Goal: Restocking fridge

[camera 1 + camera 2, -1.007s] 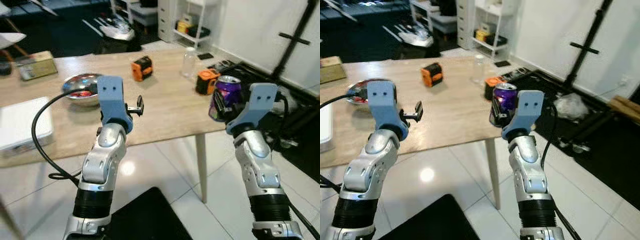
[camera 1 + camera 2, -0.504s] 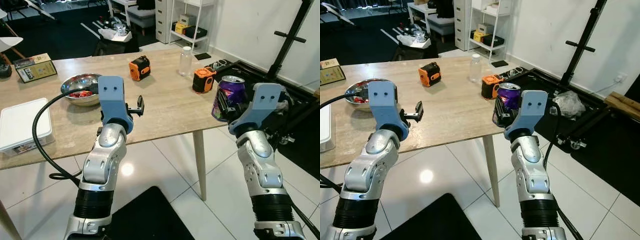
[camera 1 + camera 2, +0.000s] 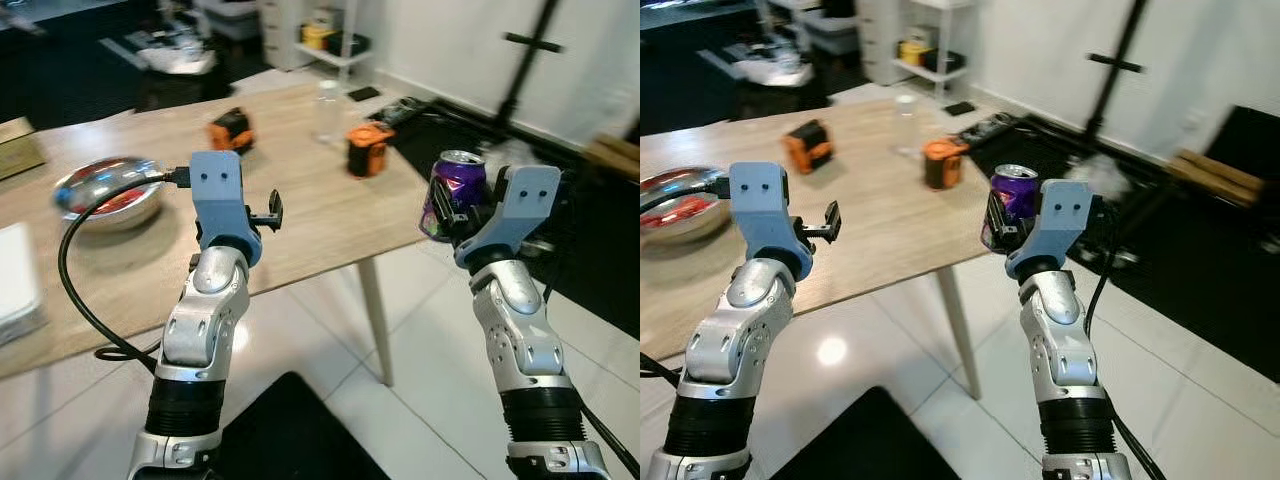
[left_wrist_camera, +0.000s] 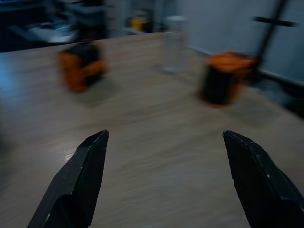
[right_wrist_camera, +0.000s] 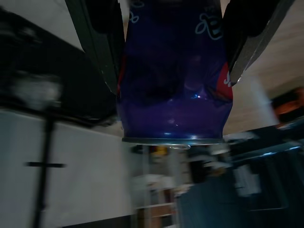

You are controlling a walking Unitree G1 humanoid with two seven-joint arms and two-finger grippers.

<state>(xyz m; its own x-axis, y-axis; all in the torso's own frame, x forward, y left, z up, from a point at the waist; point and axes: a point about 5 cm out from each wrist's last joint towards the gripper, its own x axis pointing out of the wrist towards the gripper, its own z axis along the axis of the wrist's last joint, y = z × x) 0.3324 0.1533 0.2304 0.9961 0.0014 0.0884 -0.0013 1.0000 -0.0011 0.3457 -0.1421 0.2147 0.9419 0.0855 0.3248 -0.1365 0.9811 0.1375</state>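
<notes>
Right gripper (image 3: 447, 210) jaws clamped on the purple can (image 3: 451, 192), which I see upright between the fingers, held in the air just off the tabletop (image 3: 300, 210) right edge. Left gripper (image 4: 166, 175) jaws spread wide with nothing between them, raised over the tabletop near its front edge. Views blurred.

Motion blur softens the whole scene, so the two orange-and-black blocks (image 3: 368, 148) and the clear plastic bottle (image 3: 326, 110) on the wooden surface (image 3: 300, 215) lack detail, and the white box (image 3: 15, 285) is cut off at the edge.
</notes>
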